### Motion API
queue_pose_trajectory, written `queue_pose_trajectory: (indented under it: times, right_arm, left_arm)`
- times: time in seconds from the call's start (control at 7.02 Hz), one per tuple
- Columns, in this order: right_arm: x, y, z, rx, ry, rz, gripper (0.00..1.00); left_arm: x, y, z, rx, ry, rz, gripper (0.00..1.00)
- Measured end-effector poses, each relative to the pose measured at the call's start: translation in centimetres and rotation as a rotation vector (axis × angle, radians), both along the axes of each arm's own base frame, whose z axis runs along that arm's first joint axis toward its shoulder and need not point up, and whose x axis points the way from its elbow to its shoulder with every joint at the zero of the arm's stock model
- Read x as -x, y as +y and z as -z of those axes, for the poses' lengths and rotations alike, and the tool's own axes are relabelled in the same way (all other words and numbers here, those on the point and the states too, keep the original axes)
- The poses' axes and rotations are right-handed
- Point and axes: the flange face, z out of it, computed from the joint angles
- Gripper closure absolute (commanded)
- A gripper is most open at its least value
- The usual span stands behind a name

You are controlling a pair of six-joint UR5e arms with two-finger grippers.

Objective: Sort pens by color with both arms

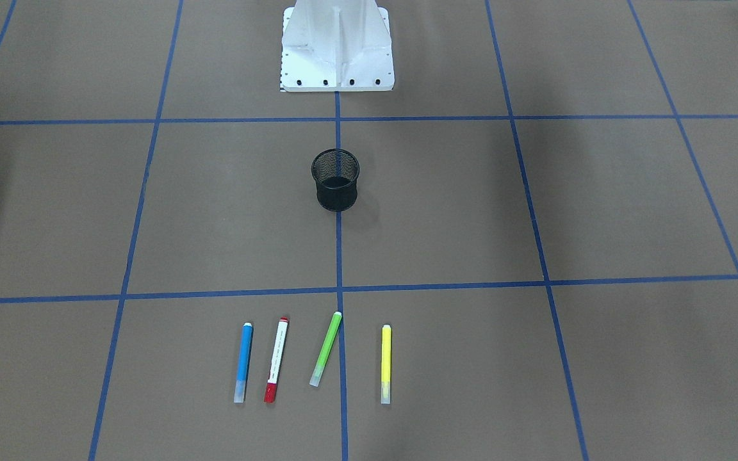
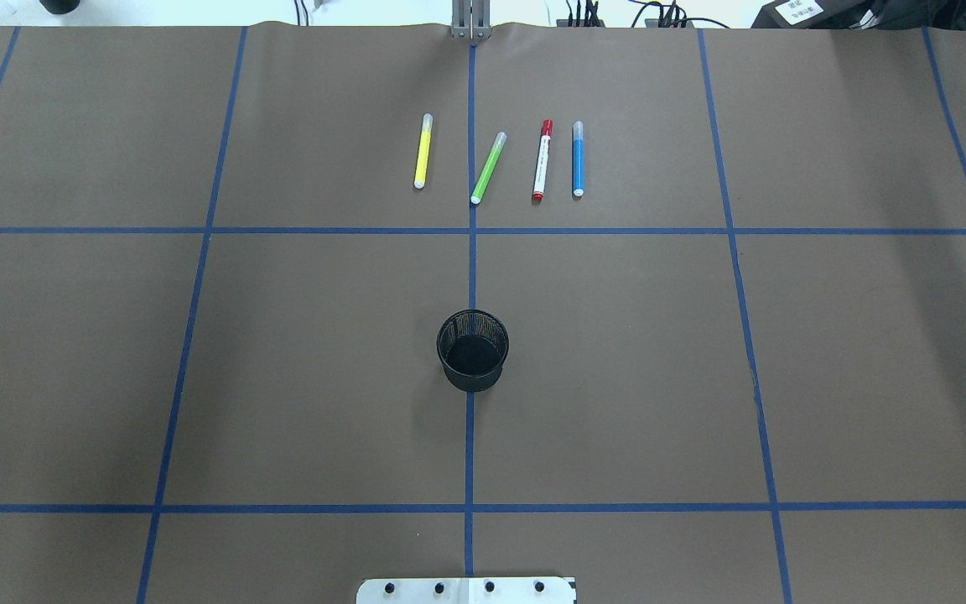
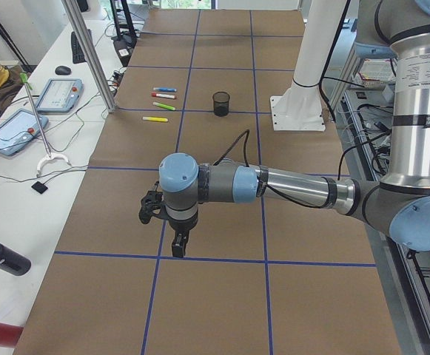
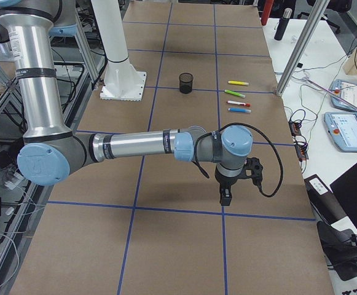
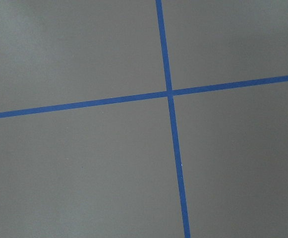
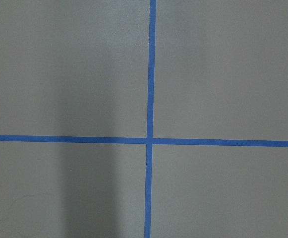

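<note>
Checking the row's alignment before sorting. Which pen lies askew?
The green pen, beside the yellow pen: it slants toward the tape line; the other three lie nearly parallel.

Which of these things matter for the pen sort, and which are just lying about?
Job: blue pen, red pen, green pen, yellow pen, mesh cup, left gripper, right gripper.

Lying about: pedestal, tablet on the side bench.
</note>
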Motion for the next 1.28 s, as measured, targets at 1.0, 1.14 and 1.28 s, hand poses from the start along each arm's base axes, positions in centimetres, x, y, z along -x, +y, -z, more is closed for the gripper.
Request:
queue_pose_trajectory:
  times: [1.0, 1.14, 1.28]
  right_arm:
    - [0.3, 0.2, 2.6, -0.052, 0.004, 0.004, 0.0]
    - [0.3, 0.3, 2.7, -0.055, 0.004, 0.005, 0.0]
    - [0.3, 0.4, 3.1, -0.062, 0.004, 0.005, 0.0]
  left_arm:
    - [0.0, 0.1, 0.1, -0.001, 0.0, 0.0, 0.0]
    - [0.0, 0.1, 0.1, 0.0, 0.0, 0.001, 0.0]
    - [0.0, 0.1, 0.1, 0.0, 0.0, 0.001, 0.0]
